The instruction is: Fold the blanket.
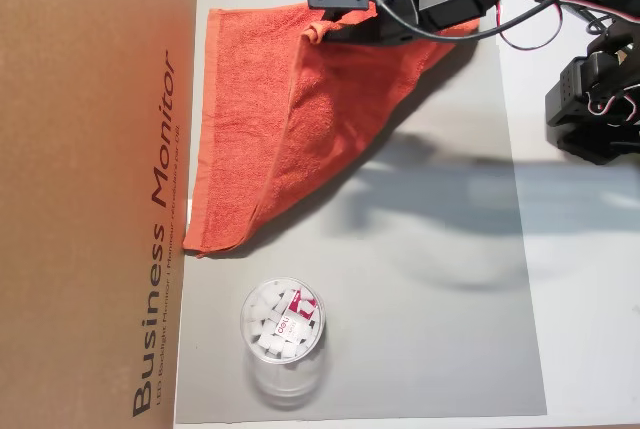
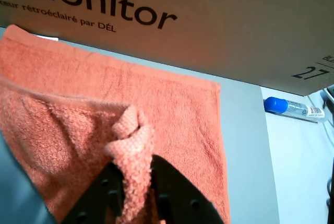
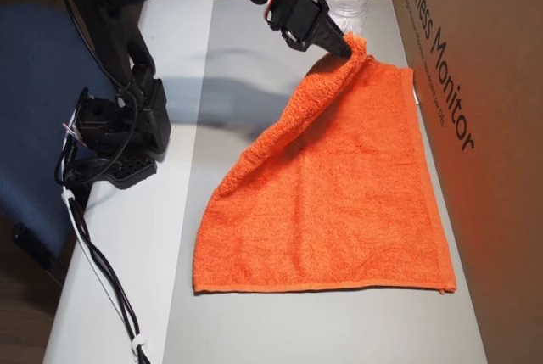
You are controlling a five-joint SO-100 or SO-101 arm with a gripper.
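The blanket (image 1: 330, 119) is an orange-red terry towel lying on a grey mat (image 1: 430, 329), partly folded over itself. My gripper (image 1: 322, 34) is shut on one corner of it and holds that corner up above the rest of the cloth. In the wrist view the two black fingers (image 2: 172, 187) pinch a bunched corner of the blanket (image 2: 172, 109) between them at the gripper (image 2: 134, 164). In the other overhead view the gripper (image 3: 349, 48) holds the corner high near the box, and the blanket (image 3: 339, 203) slopes down from it to the mat.
A large cardboard box (image 1: 90, 189) marked "Business Monitor" runs along one side of the mat. A clear plastic jar (image 1: 283, 334) of white pieces stands on the mat beyond the blanket. A blue-capped tube (image 2: 287, 106) lies off the mat. The arm's base (image 3: 119, 135) sits beside the mat.
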